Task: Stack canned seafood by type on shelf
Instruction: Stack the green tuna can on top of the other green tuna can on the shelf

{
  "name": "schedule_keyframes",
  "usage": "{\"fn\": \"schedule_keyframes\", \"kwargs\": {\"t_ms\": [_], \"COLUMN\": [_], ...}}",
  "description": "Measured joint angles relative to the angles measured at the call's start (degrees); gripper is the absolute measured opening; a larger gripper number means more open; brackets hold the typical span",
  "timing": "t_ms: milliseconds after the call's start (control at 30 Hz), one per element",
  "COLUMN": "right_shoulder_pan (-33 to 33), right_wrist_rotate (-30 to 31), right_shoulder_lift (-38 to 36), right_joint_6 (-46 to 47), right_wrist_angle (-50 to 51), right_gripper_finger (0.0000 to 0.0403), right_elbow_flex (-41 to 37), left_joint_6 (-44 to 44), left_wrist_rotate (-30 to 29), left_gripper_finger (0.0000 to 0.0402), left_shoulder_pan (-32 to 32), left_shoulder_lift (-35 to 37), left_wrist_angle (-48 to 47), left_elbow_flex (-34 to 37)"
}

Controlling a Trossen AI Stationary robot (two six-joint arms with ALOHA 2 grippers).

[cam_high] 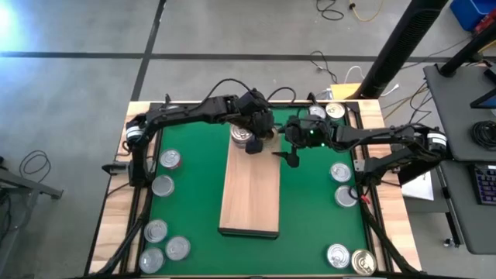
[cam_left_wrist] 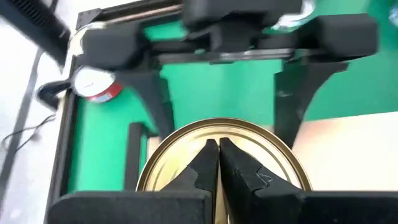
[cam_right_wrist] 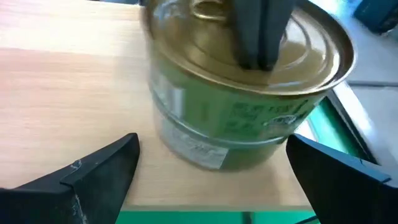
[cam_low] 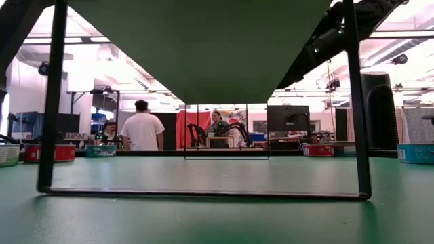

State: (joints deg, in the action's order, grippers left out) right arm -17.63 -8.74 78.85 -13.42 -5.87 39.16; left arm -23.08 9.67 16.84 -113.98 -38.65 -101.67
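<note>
the left gripper (cam_high: 253,142) hangs over the far end of the shelf (cam_high: 250,194), its fingers (cam_left_wrist: 211,165) pressed together and resting tip-down on the lid of a gold-topped tin (cam_left_wrist: 217,155). that tin (cam_right_wrist: 249,87) stands upright on the light wood at the shelf's far end, and appears to sit on a second tin below it, both with green labels. the closed fingers touch the lid near its middle; they do not clamp anything.

the right gripper (cam_high: 293,157) is just right of the same tin, at the shelf's far right edge, with its fingers (cam_right_wrist: 93,171) spread wide apart to either side of the tin and not touching it.

most of the other tins lie on the green mat around the shelf: silver-topped tins (cam_high: 165,186) in a loose line down the left side, more silver-topped ones (cam_high: 341,182) down the right, a gold-topped one (cam_high: 363,262) at the near right corner, and a pair (cam_high: 325,112) at the far right corner. a red-labelled tin (cam_left_wrist: 96,84) stands near the table's rim.

in the low view, people (cam_low: 142,129) show in the room beyond the table.
</note>
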Motion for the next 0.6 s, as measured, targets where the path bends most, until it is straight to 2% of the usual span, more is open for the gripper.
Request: {"fn": "schedule_keyframes", "kwargs": {"t_ms": [233,600], "right_shoulder_pan": [-0.1,0.0], "right_wrist_rotate": [0.4,1.3], "right_shoulder_lift": [-1.6,-11.7], "right_joint_6": [1.1,2.2], "right_wrist_angle": [2.2,8.3], "right_gripper_finger": [0.0399,0.04], "right_elbow_flex": [0.0,-0.2], "left_joint_6": [0.0,3.0], "left_wrist_rotate": [-0.5,1.0], "left_gripper_finger": [0.0001,0.0001], "left_shoulder_pan": [0.0,-0.4], "left_shoulder_lift": [0.0,0.2], "left_wrist_angle": [0.6,4.1], "left_elbow_flex": [0.0,0.1]}}
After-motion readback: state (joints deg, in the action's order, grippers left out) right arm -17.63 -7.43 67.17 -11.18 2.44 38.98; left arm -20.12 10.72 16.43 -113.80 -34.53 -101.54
